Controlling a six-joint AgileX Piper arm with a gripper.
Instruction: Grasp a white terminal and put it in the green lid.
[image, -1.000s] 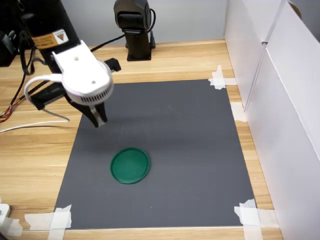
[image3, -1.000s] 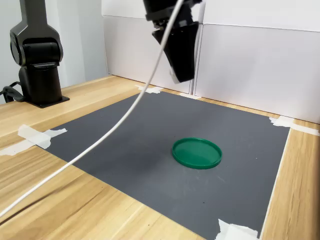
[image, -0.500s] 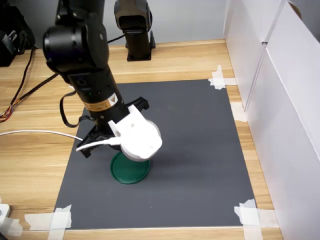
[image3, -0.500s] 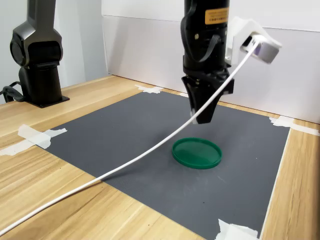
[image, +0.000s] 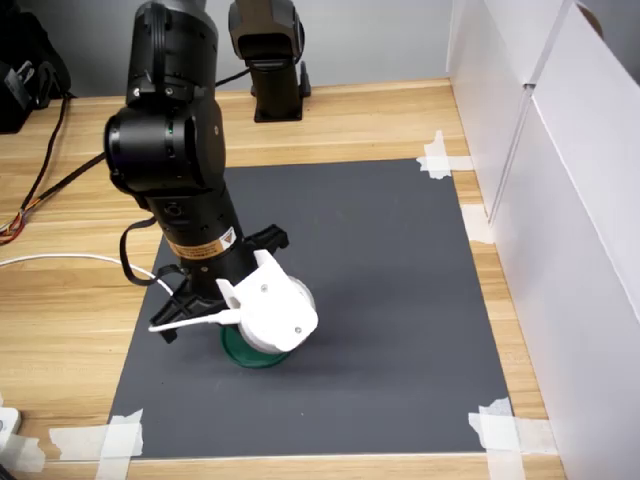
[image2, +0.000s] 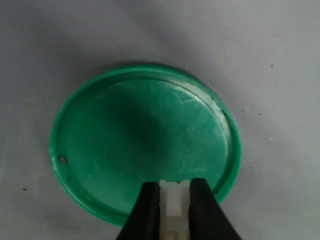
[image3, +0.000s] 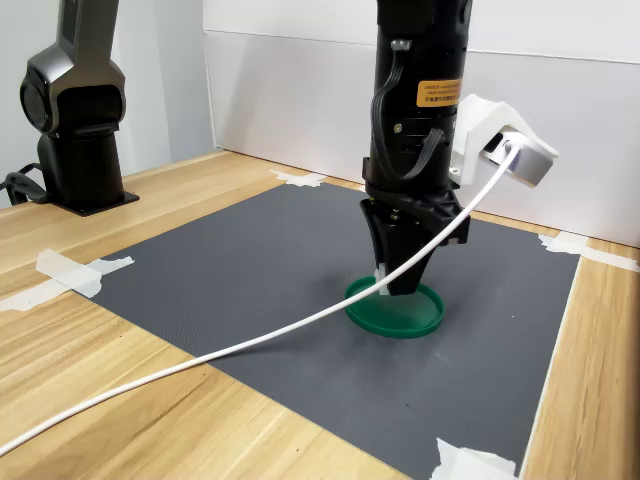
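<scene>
The green lid (image2: 125, 135) lies flat on the grey mat and fills most of the wrist view. My gripper (image2: 173, 186) hangs just over its rim, the two black fingers shut on the white terminal (image2: 173, 204), a small pale block pinched between the tips. In the second exterior view the gripper (image3: 393, 283) points straight down, its tip just above the green lid (image3: 422, 318). In the first exterior view the white wrist camera housing (image: 270, 312) covers the gripper, and only an edge of the green lid (image: 236, 355) shows.
The grey mat (image: 400, 280) is taped at its corners to a wooden table. A second black arm base (image: 266, 60) stands at the back. White walls (image: 560, 200) close the first exterior view's right. A white cable (image3: 200, 360) trails from the wrist across the mat.
The arm shifted a little to above the green lid, then came down until the shut gripper hangs just over the lid.
</scene>
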